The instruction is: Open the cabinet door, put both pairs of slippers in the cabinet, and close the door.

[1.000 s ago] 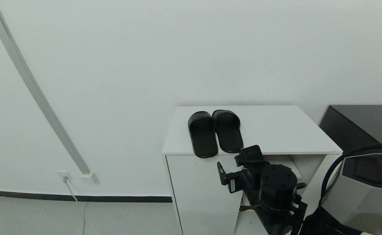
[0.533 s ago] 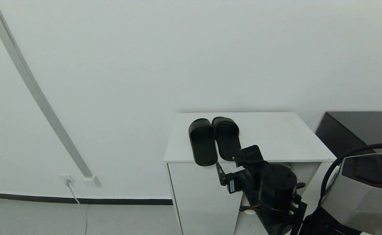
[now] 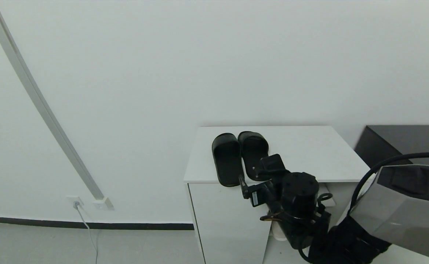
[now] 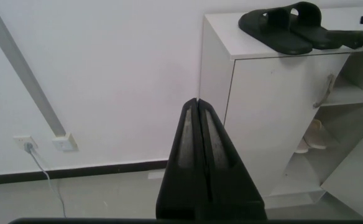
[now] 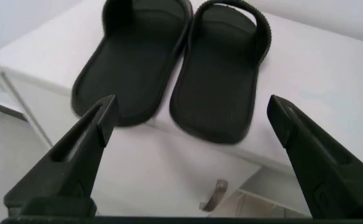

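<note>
Cabinet (image 3: 229,220): opened on right, shelves (image 4: 346,96) exposed. Black slippers (image 3: 240,156): set side by side at cabinet top's front-left edge, not yet gripped. Pale pair (image 4: 310,138): judged stowed on lower shelf, shown by left wrist view, masked by right arm (image 3: 298,205) in head view. Right gripper (image 5: 191,107): jaws spread before heels. Left gripper (image 4: 198,102): jaws pressed together. Closing left undone.

The head camera looked forward and down from above at the white cabinet (image 3: 295,154). The left wrist camera sat farther off to the cabinet's left, facing its side and front past the left gripper (image 4: 198,106). The right wrist camera hung close over the black slippers (image 5: 169,68) on the cabinet top, which all three views shared.
</note>
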Tool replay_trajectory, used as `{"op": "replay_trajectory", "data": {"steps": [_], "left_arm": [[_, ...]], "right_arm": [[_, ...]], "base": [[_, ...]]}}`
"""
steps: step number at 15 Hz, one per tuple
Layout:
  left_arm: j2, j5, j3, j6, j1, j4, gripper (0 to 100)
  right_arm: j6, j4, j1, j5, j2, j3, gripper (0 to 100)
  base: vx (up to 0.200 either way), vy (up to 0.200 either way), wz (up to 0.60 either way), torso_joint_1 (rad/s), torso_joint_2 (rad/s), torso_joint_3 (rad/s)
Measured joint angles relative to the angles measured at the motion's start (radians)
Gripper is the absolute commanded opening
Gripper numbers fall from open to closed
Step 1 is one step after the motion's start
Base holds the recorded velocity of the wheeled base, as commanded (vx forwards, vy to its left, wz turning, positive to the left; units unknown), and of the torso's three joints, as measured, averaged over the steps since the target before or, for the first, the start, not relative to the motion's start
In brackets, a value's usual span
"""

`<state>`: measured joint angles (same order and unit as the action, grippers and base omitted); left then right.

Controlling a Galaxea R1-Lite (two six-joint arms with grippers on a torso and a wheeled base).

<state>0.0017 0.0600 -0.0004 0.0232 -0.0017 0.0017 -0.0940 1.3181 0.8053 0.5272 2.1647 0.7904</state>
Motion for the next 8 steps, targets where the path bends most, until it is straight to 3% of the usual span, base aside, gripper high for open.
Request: {"op": "replay_trajectory", "data": {"steps": [5, 8], "left_arm": [[0.000, 0.000, 0.000, 0.000, 0.000, 0.000, 0], [0.000, 0.000, 0.000, 0.000, 0.000, 0.000, 0]], "right_arm": [[0.161, -0.550, -0.008, 0.004, -0.067, 0.335, 100], [0.233, -0.669, 0.023, 0.006, -0.107, 0.411, 100]], "base": [[0.000, 0.000, 0.00, 0.000, 0.00, 0.000], [0.000, 0.000, 0.00, 0.000, 0.00, 0.000]]}}
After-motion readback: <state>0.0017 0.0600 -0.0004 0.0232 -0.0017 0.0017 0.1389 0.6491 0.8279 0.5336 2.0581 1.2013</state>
